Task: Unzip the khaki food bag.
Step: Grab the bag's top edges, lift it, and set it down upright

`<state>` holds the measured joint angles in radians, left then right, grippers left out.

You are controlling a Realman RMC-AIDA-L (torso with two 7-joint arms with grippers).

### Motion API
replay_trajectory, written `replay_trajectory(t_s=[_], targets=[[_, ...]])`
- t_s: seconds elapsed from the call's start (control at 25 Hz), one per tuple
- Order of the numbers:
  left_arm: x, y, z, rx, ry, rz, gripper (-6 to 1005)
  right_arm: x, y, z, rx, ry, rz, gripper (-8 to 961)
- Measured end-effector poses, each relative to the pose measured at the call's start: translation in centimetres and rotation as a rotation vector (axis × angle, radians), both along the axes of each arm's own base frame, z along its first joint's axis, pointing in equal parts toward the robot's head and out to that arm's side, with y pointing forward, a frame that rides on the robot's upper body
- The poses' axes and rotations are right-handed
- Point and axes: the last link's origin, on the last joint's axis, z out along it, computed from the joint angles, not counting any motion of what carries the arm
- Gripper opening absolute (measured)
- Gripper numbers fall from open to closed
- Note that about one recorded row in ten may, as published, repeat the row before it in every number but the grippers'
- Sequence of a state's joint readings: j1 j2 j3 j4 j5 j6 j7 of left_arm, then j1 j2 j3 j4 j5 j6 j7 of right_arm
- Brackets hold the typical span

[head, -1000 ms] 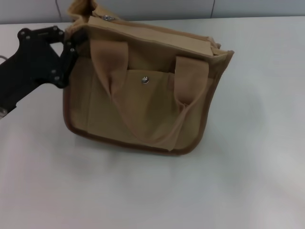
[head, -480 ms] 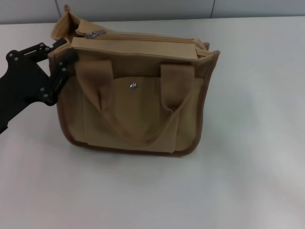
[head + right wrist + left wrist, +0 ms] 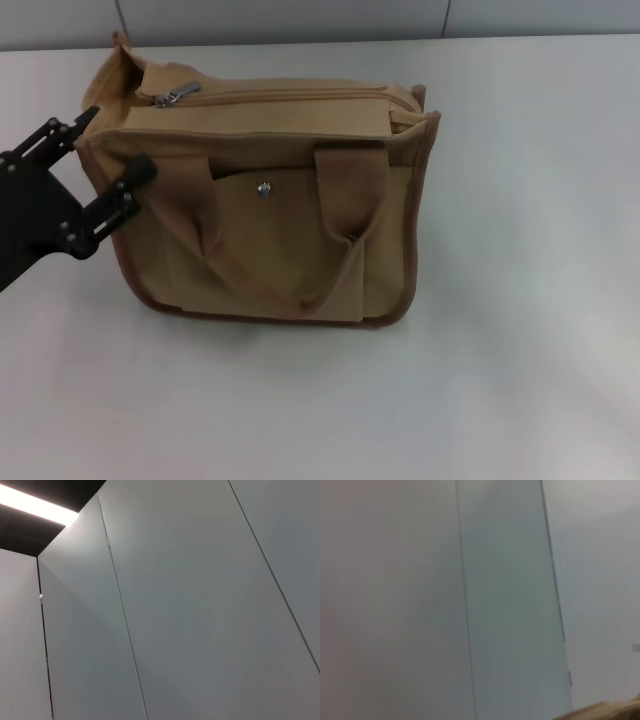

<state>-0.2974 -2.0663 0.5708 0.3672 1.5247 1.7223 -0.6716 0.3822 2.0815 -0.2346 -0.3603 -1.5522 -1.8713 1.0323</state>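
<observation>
We see the bag [image 3: 265, 215] standing upright on the white table [image 3: 520, 300], zipper pull [image 3: 172, 96] at its top left end. Our left claw [image 3: 108, 150] sits at the bag's left edge, its jaws spread wide around that edge, not clamped.

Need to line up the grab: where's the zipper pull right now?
Head view: zipper pull lies on the khaki food bag top, far-left end, just beyond the left gripper.

The boxy tan canvas food bag with brown piping [image 3: 265, 210] stands on the white table [image 3: 520, 380], left of centre. The black left gripper [image 3: 108, 148] sits against the bag's left end.
</observation>
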Motion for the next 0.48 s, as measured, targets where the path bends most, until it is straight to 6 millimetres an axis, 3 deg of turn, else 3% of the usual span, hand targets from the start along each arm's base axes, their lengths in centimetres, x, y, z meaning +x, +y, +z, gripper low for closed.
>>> replay_trajectory(t_s=[0.12, 0.36, 0.48], targets=[[-0.5, -0.2, 0.0, 0.004, 0.007, 0.028, 670, 0.0, 0.0, 0.1, 0.001, -0.003, 0.000, 834], [-1.9, -0.5, -0.2, 0.006, 0.038, 0.108, 832, 0.0, 0.0, 0.1, 0.002, -0.004, 0.000, 834], [-2.5, -1.1, -0.3, 0.000, 0.045, 0.129, 814, 0.1, -0.1, 0.1, 0.002, -0.005, -0.003, 834]])
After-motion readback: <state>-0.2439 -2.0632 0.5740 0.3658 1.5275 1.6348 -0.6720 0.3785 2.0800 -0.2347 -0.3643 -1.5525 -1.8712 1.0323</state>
